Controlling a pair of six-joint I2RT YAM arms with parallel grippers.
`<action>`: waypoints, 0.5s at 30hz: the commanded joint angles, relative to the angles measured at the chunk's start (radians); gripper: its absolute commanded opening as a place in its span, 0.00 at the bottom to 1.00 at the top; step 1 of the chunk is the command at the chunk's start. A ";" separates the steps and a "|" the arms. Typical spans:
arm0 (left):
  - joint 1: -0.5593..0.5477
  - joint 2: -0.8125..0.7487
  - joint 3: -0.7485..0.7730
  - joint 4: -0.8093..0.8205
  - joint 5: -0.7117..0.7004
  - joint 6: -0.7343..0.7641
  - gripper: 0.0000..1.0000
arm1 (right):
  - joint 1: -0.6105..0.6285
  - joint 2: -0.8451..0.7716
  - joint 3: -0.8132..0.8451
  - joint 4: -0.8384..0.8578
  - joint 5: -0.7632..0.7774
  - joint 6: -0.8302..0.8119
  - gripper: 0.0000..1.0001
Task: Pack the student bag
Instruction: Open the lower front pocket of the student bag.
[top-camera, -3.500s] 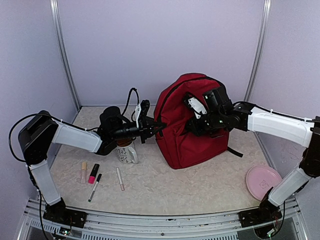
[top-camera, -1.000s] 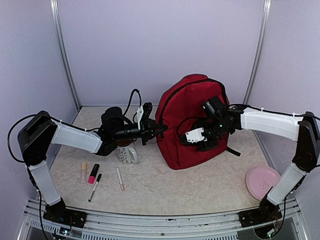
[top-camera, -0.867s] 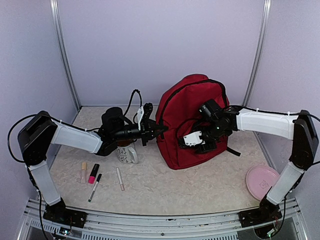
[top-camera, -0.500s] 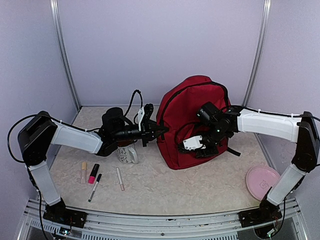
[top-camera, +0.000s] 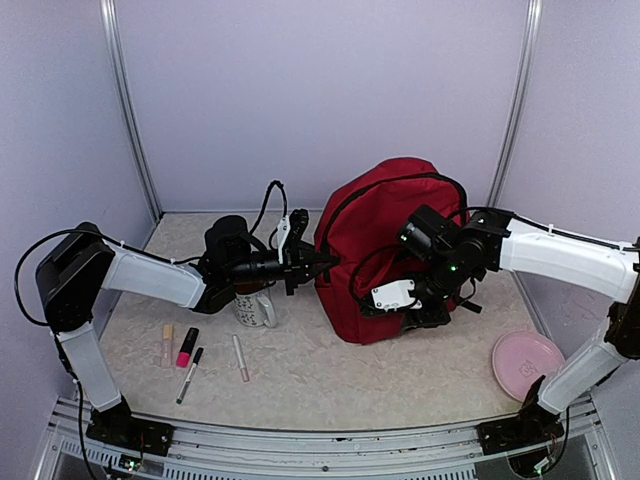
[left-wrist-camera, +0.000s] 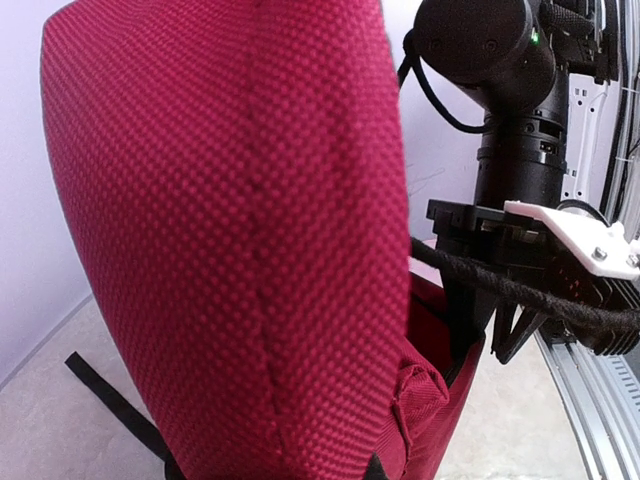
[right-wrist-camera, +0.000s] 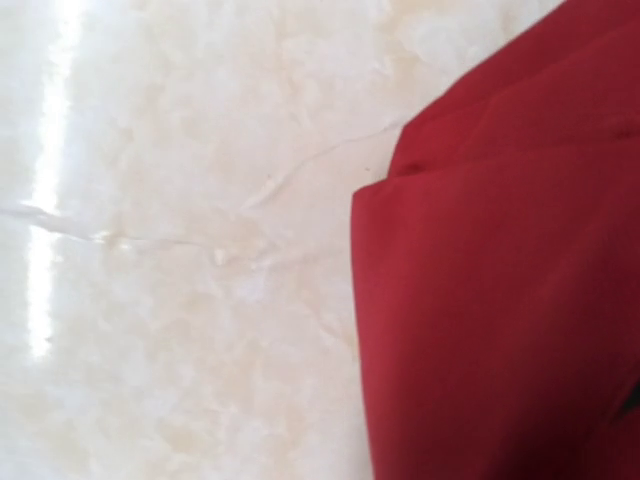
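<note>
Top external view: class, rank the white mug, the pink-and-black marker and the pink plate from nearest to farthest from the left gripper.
Measured from the left gripper:
1. The white mug, close by, just to its left and nearer the front.
2. The pink-and-black marker, farther left, toward the front edge.
3. The pink plate, far off at the front right.

Pale marbled table (top-camera: 330, 385); student bag (top-camera: 362, 230) upright at centre; mug (top-camera: 255, 308) just left of it; pink plate (top-camera: 527, 362) front right; pink marker (top-camera: 186, 347) and black pen (top-camera: 189, 374) front left.
</note>
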 joint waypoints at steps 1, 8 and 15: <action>0.000 -0.030 0.021 0.011 0.007 0.018 0.00 | 0.030 -0.043 0.052 -0.066 -0.048 0.065 0.41; -0.011 -0.038 0.012 0.012 0.015 0.045 0.00 | 0.031 -0.084 0.018 0.075 0.035 0.065 0.49; -0.015 -0.036 0.016 0.003 0.032 0.052 0.00 | 0.030 -0.094 -0.006 0.136 0.092 0.100 0.53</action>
